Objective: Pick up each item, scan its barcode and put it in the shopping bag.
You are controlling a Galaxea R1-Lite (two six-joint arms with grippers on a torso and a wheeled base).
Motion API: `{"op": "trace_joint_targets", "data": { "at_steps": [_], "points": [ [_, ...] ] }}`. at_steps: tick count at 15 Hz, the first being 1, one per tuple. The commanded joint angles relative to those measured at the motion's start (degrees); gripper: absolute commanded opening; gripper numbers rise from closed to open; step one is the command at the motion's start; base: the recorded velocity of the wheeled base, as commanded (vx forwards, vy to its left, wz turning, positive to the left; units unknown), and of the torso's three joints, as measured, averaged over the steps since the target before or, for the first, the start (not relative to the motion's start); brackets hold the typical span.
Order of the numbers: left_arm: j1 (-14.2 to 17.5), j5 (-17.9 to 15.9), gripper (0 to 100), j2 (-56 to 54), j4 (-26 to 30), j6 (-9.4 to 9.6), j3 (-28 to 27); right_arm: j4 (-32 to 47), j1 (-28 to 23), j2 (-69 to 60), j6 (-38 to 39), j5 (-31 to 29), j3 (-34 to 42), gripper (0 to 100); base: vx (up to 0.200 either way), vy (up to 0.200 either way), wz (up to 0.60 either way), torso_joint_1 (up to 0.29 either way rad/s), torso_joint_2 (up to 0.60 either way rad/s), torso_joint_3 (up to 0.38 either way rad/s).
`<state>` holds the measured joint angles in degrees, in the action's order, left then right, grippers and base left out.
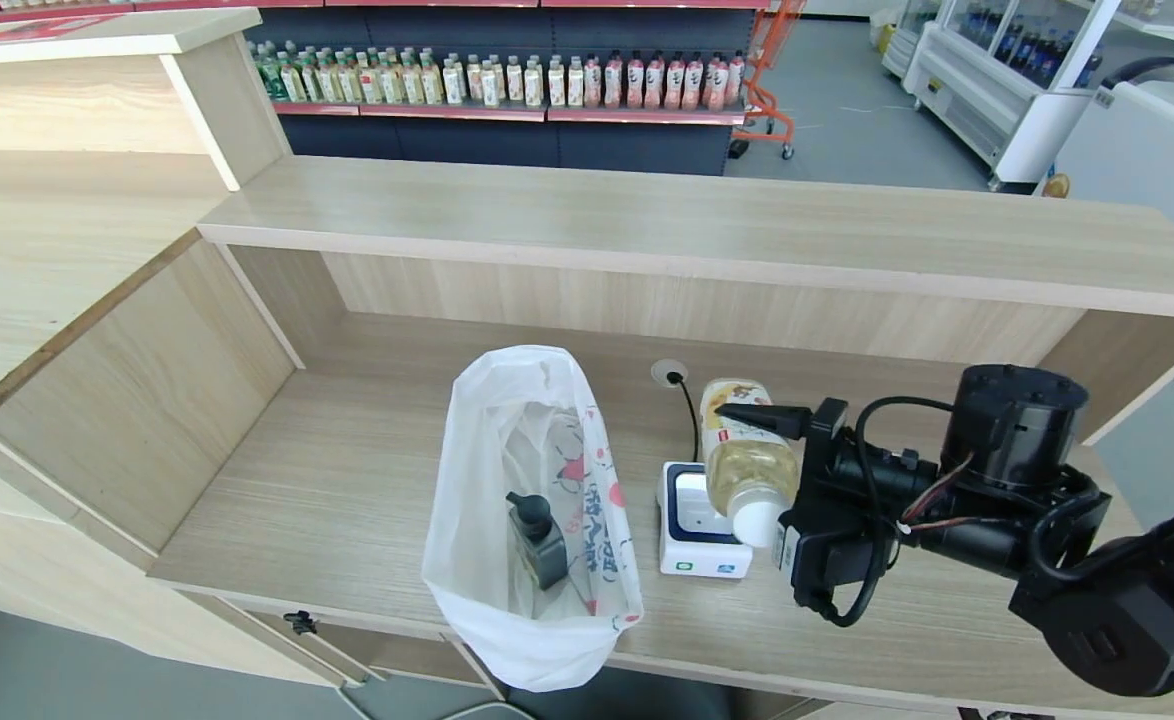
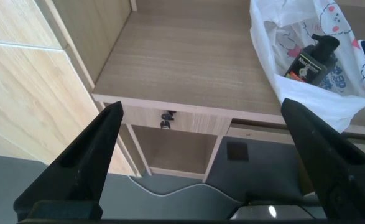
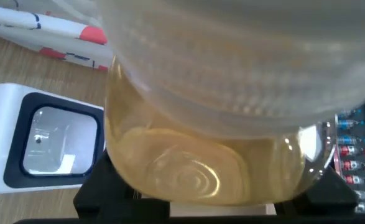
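Sitting in rt tool [image 1: 750, 468]: bottle [image 1: 742, 445]

A clear plastic bottle of pale amber drink [image 1: 750, 470] shows a white cap and a yellow-and-white label with orange touches. The white box-shaped barcode scanner [image 1: 692, 550] has a dark blue frame round its pale window and small green and blue marks on its front edge. The translucent white plastic shopping bag [image 1: 527, 630] bears a red-and-blue cartoon print. The dark grey pump bottle [image 1: 539, 545] has a black pump head. The light wooden counter [image 1: 347, 480] is pale beige with streaked grain, and the thin cable [image 1: 690, 412] is black.
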<state>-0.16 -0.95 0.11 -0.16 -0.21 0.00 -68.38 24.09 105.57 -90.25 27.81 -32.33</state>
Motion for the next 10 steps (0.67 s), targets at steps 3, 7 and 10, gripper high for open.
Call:
{"op": "trace_joint_targets", "data": {
  "at_steps": [3,7,10],
  "points": [
    [0.0,0.0,100,0.0,0.0,0.03,0.0,-3.8,0.4,2.6,-0.3,0.7,2.4,0,0.0,0.0,0.0,0.0,0.0,0.0],
    [0.0,0.0,100,0.0,0.0,0.03,0.0,-10.8,0.8,7.5,-1.9,3.5,5.0,0,0.0,0.0,0.0,0.0,0.0,0.0],
    [0.0,0.0,100,0.0,0.0,0.03,0.0,-18.5,0.7,11.8,-1.9,3.7,8.3,0,0.0,0.0,0.0,0.0,0.0,0.0]
  ]
}}
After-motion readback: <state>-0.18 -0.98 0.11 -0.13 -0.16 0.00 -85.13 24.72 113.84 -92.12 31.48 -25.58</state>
